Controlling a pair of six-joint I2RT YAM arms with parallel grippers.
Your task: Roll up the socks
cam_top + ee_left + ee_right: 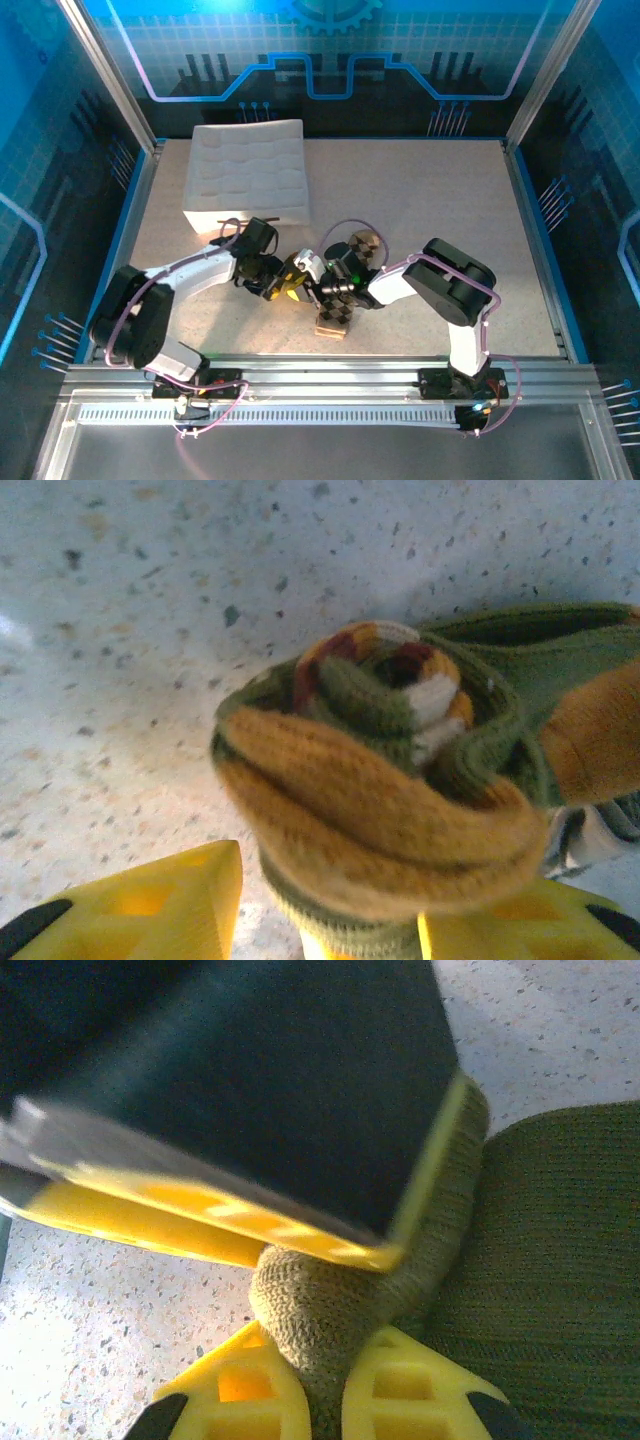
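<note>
The olive green sock with orange toe is wound into a tight roll on the table. My left gripper straddles the roll: one yellow finger stands clear of it with bare table between, the other finger touches it. From the other side, my right gripper is shut on a fold of the same olive sock. In the top view both grippers, left and right, meet at the table's middle front. The brown-beige argyle sock lies under the right gripper.
A white quilted tray stands at the back left. The left gripper's black and yellow finger hangs close over the right gripper's fingers. Open table stretches to the right and back, and metal rails run along the near edge.
</note>
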